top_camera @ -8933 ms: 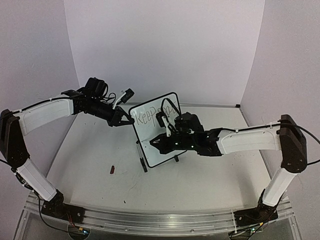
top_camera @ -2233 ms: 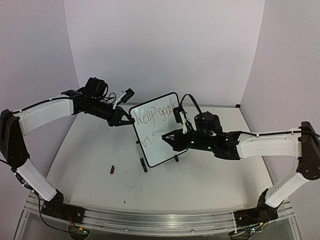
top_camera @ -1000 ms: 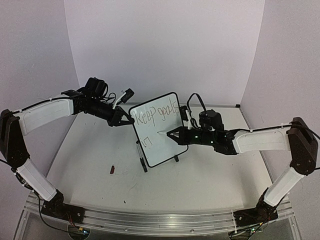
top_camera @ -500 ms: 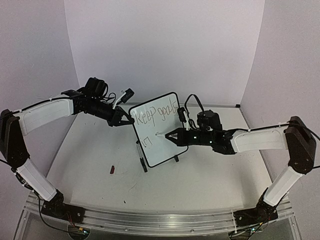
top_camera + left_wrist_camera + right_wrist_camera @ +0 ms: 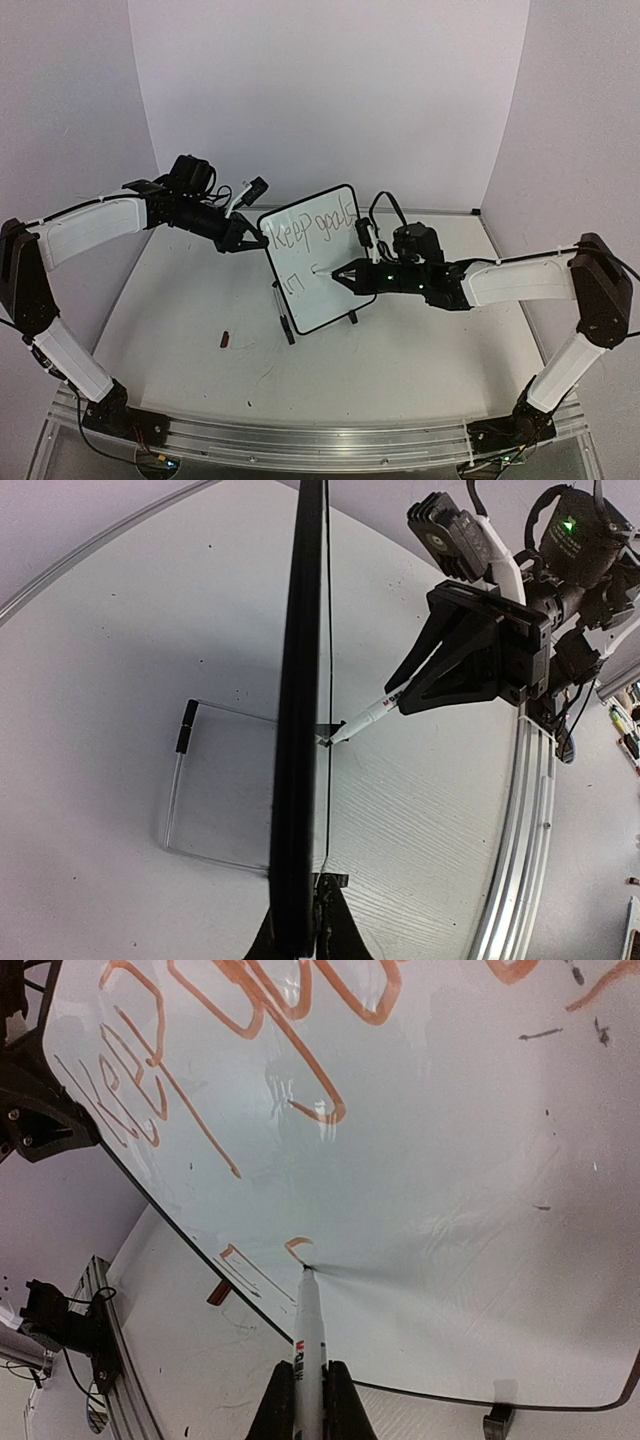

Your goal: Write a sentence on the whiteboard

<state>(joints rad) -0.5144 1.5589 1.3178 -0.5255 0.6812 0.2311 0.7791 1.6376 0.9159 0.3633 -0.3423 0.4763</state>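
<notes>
We see a robotics lab test cell: the left arm (image 5: 90,225) and right arm (image 5: 510,282) are bolted to an aluminium rail (image 5: 320,438) at 6 o'clock on a bare white table (image 5: 420,350). A plain backdrop (image 5: 330,90) wraps round from 9 through 12 to 3 o'clock, and a green status light (image 5: 570,524) glows on exposed hardware.

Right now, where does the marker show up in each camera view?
Top external: marker centre, tip on the whiteboard.
Left wrist: marker centre-right, tip against the edge-on whiteboard.
Right wrist: marker bottom centre, pointing up.
Shared landmark: the whiteboard.
</notes>
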